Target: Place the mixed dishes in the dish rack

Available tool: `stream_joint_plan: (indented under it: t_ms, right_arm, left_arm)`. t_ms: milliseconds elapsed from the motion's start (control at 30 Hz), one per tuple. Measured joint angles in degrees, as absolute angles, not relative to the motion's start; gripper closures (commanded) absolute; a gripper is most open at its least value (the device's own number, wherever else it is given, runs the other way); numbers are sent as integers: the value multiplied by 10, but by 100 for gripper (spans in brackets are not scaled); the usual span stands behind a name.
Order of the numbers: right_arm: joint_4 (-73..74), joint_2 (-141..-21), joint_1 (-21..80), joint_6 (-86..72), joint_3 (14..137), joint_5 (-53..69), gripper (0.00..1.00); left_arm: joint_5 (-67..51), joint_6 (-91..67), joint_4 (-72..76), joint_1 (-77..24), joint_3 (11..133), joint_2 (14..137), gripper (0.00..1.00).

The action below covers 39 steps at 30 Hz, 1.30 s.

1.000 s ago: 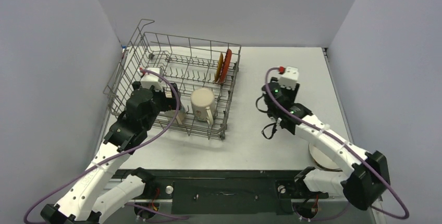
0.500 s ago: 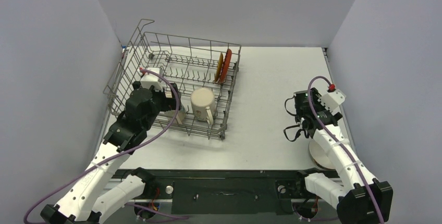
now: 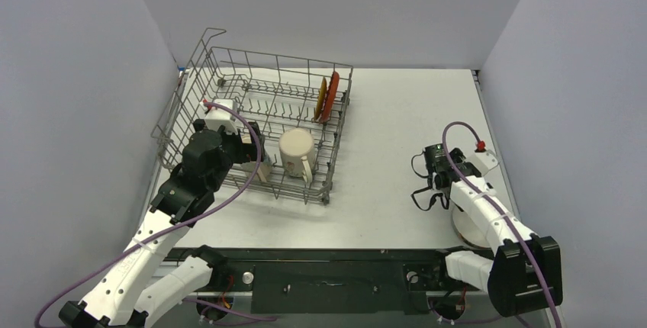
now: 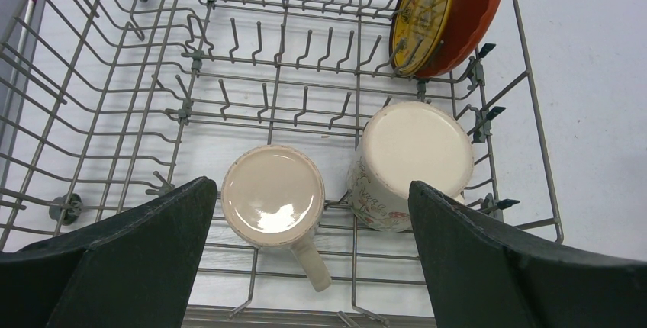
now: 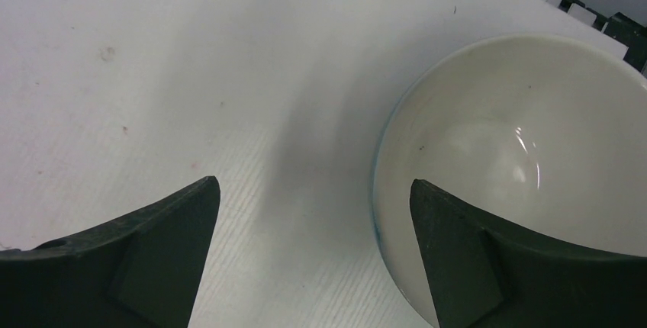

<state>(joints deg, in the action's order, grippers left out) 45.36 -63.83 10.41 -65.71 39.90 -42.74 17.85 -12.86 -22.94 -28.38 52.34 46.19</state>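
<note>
The grey wire dish rack [image 3: 229, 76] stands at the far left. The red plate [image 3: 331, 96] and yellow saucer [image 3: 322, 99] stand on edge at its far right; both show in the left wrist view, plate [image 4: 477, 8] and saucer [image 4: 422, 15]. Two mugs sit upside down at its near end: a plain cream mug [image 4: 272, 194] and a flower-patterned mug [image 4: 413, 156], its lining hidden. My left gripper [image 3: 254, 159] is open and empty above the plain mug. My right gripper [image 3: 435, 175] is open, its right finger [image 5: 534, 267] over the rim of the white bowl [image 5: 526, 152].
The bowl [image 3: 464, 230] sits at the near right of the table, partly hidden by the right arm. Upright tines [image 4: 263, 99] fill the rack's middle and left. Grey walls close the table on three sides.
My right arm has swung from the middle of the table to the right and nearer, coming over the white bowl. The left arm has hardly moved.
</note>
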Motion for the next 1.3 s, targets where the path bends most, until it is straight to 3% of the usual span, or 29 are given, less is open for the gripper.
stream_joint_plan:
  t_ms: [233,433,533,633,933,1300]
  right_arm:
    - [415,-672,88,-667,353,-387,27]
    - [374,-716,63,-653,333,-364,51]
    - [367,-735,56,-637,331,-360,86]
    - [363,-738,56,-610,333,-371,99]
    - [352,-744,62,-554,339,-357,100]
    - [283,-720,147,-479,348,-278,100]
  left_arm:
    - [179,-129,-230,-284,523,460,3]
    - [178,-129,-229,-284,523,460,3]
    - [178,-129,-229,-284,523,460,4]
    - [178,-129,-229,-284,523,460,4]
    - [178,-131,-229,-284,523,460,4]
    - [178,-133,-229,-284,523,465,3]
